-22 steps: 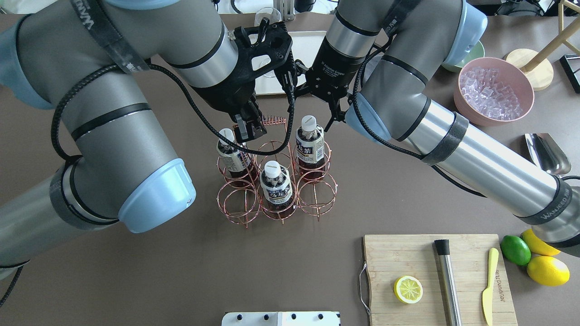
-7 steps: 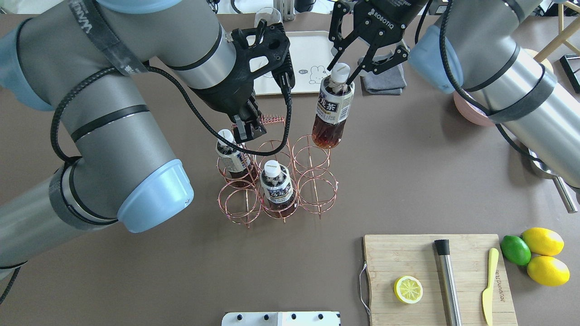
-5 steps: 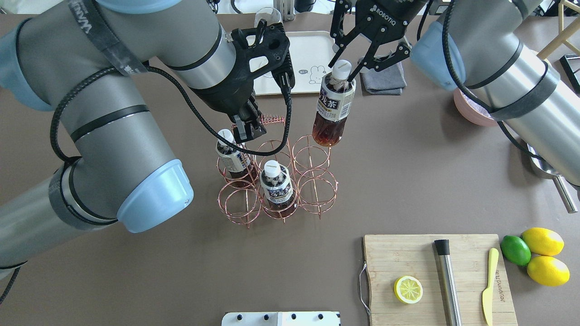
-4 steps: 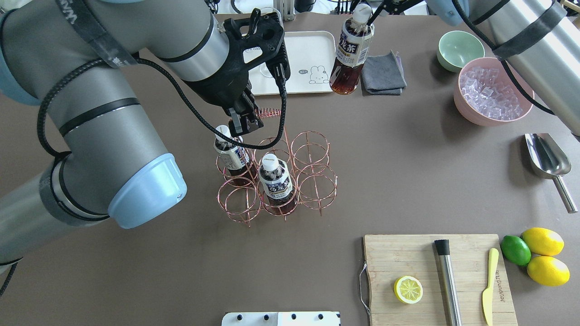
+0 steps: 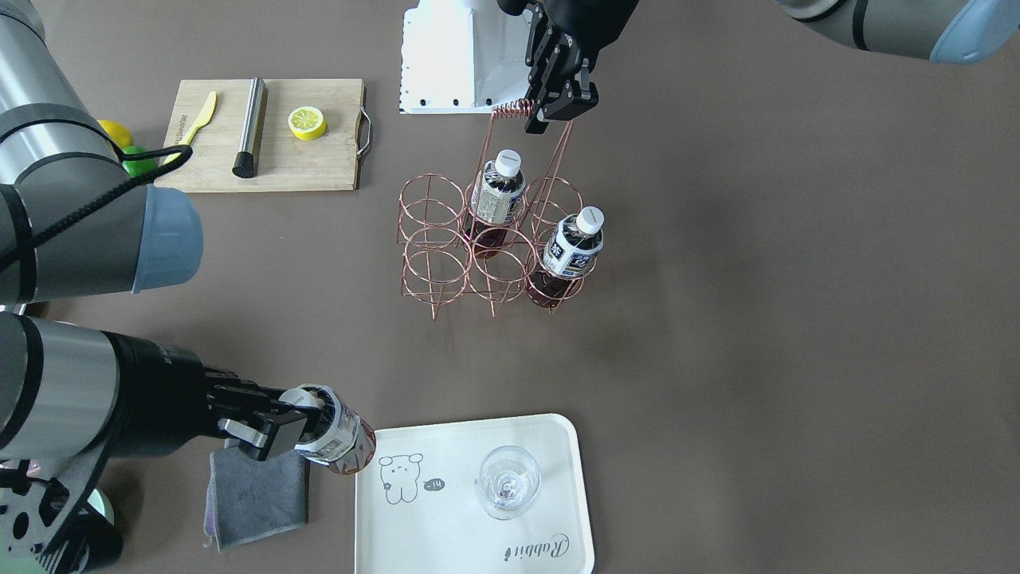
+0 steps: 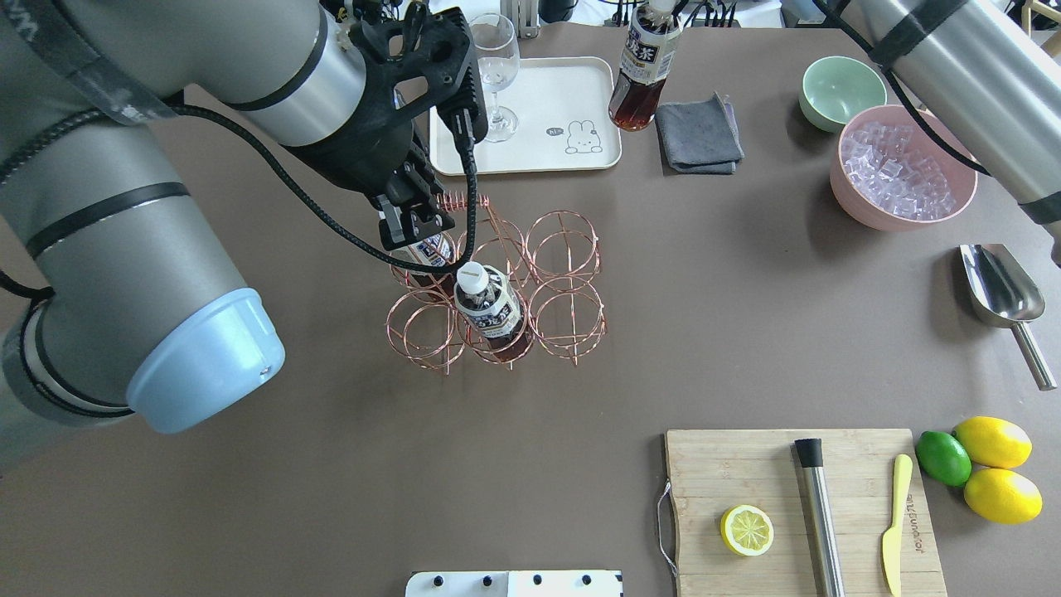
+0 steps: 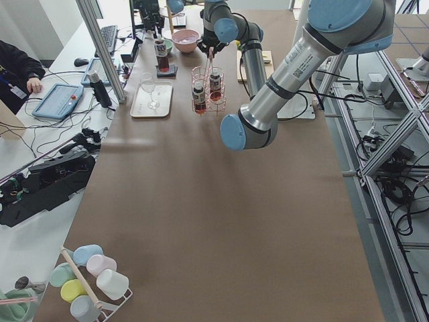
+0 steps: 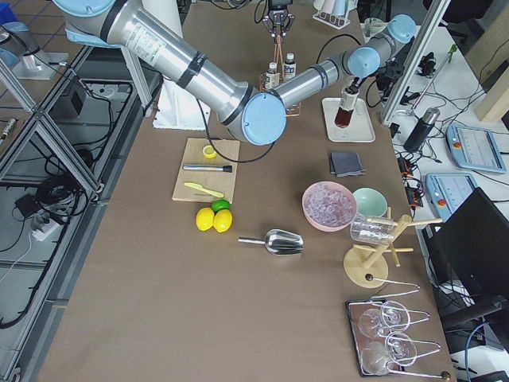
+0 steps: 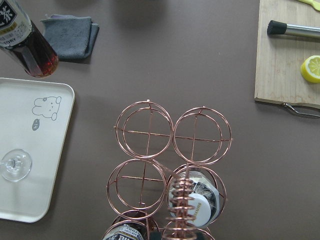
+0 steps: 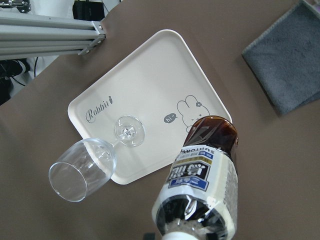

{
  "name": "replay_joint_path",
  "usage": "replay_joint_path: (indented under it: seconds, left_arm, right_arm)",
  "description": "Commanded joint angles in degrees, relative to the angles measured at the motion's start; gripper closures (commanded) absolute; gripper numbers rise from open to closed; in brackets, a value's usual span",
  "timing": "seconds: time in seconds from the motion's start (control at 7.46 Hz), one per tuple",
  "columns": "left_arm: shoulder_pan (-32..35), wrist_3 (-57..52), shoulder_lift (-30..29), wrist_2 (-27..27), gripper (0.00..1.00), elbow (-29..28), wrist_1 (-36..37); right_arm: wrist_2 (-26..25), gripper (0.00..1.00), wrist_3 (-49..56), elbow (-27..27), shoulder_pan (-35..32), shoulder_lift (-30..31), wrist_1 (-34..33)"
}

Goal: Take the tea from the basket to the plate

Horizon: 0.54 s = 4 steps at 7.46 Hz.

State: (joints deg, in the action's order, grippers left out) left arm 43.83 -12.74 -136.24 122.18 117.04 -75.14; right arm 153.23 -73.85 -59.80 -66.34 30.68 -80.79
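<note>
- The right tool (image 5: pixel 283 414) is clamped on the neck of the tea (image 5: pixel 335 434), just below the white cap. It holds the bottle tilted and clear of the counter (image 5: pixel 757 319).
- The tea's dark base points away from this tool and hangs at the edge of the plate (image 5: pixel 470 534), by one corner. The bottle does not rest on the plate.
- A folded grey cloth (image 5: pixel 259 494) lies on the counter under the right tool, on the side away from the plate.
- A clear stemmed glass (image 5: pixel 508 481) stands upright on the plate. It is beyond the bear drawing from the right tool and well apart from the tea.
- The left tool (image 5: pixel 558 110) is closed on the coiled handle (image 5: pixel 510 108) that rises over the basket (image 5: pixel 430 263). The ring cells sit directly below this tool.
- It is not clear whether the basket's feet touch the counter.
- A second bottle (image 5: pixel 496 195) stands in a cell right under the left tool's fingers, and a third bottle (image 5: pixel 574 247) stands in a corner cell just beside it. The other four cells hold nothing.
- A wooden cutting board (image 6: pixel 729 473) with a lemon half (image 6: pixel 747 530) lies well apart from both tools.
- A pink bowl (image 6: pixel 854 203) of ice sits on the far side of the grey cloth from the right tool.
</note>
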Motion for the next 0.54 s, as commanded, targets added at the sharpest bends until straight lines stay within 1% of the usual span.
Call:
replay_joint_path:
  seconds: [0.0,0.13,0.27,0.4]
  left_arm:
    - [3.4,-0.1,1.4,0.2,1.0,1.1,-0.1]
    - [5.5,-0.2,2.0,2.3,1.0,1.2,0.0]
    - [9.6,-0.3,2.8,4.3,1.0,1.2,0.0]
    - [12.2,-1.2,5.5,5.5,1.0,2.0,0.0]
  right_arm:
    - [-4.7,1.0,0.0,9.5,2.5,-4.1,9.5]
    - [-8.4,1.0,-0.1,11.0,4.0,-4.1,12.8]
    - [-10.5,1.0,-0.1,12.1,5.0,-4.9,14.2]
    - [-12.1,1.0,-0.1,13.1,5.4,-5.5,16.0]
